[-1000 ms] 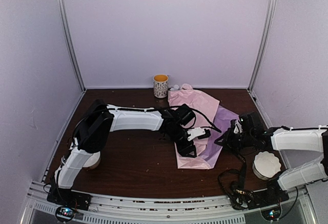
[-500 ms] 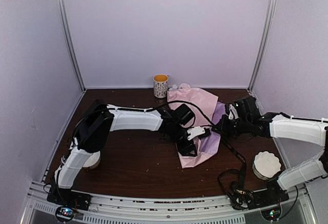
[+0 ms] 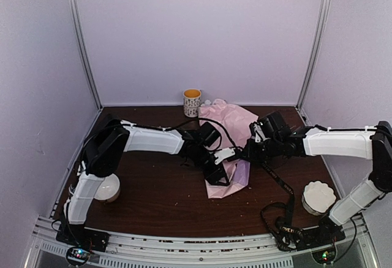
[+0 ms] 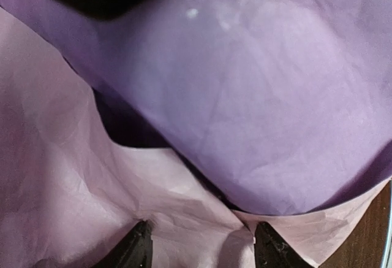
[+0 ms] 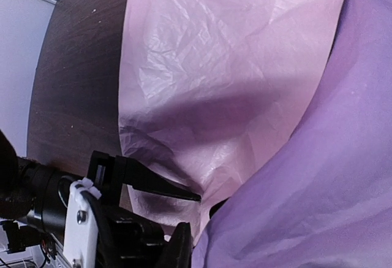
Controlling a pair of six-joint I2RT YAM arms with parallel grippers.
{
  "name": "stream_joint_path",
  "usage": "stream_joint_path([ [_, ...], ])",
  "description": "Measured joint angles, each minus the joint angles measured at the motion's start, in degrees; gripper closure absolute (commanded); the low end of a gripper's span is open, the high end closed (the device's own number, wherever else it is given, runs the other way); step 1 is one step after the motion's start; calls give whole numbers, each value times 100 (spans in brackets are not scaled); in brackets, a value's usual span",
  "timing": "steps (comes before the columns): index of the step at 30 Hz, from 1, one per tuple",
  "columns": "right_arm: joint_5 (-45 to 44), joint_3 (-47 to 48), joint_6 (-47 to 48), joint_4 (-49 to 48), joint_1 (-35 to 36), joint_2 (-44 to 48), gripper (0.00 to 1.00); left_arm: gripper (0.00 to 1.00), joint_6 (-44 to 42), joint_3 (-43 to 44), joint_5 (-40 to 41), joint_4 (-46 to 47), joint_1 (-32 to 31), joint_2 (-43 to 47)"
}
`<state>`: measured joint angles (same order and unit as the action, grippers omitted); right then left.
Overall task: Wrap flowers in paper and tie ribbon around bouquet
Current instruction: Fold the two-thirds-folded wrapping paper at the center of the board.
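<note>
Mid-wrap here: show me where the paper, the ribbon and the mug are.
paper (image 3: 236,121): top view, pink face near its far end.
ribbon (image 3: 277,182): top view, diagonal stretch right of the paper.
mug (image 3: 192,103): top view, patterned side.

I see paper (image 3: 229,121): pink one face, soft lilac other face. Ribbon (image 3: 278,184): black, tiny gold letters. Table (image 3: 159,188): dark brown wood. Mug (image 3: 192,102): white, little dark marks, orange inside. My arms (image 3: 153,140): white, black joints. Walls (image 3: 196,35): pale lilac.

The dark table (image 3: 159,200) carries a mug (image 3: 192,102) at its far edge, pink paper (image 3: 229,121) mid-table, a black ribbon (image 3: 278,186), a white bowl (image 3: 109,188) and a scalloped dish (image 3: 318,197).
</note>
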<state>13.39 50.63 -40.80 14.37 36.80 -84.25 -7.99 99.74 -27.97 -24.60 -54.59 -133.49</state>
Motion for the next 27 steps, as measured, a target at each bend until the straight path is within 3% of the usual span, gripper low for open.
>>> stream_joint_path([
  [6, 319, 9, 37, -616, 22, -485, 85, 39, 197, -610, -828, 592, 317, 195],
  [13, 557, 149, 31, -1047, 61, -1088, 92, 36, 339, -1075, -1198, 1034, 404, 393],
  [22, -44, 820, 273, -243, 240, -1674, 97, 31, 382, -1410, -1751, 1064, 627, 715],
  [27, -341, 852, 450, 146, 310, -1784, 99, 33, -317, -1526, -2516, 570, 881, 1451],
])
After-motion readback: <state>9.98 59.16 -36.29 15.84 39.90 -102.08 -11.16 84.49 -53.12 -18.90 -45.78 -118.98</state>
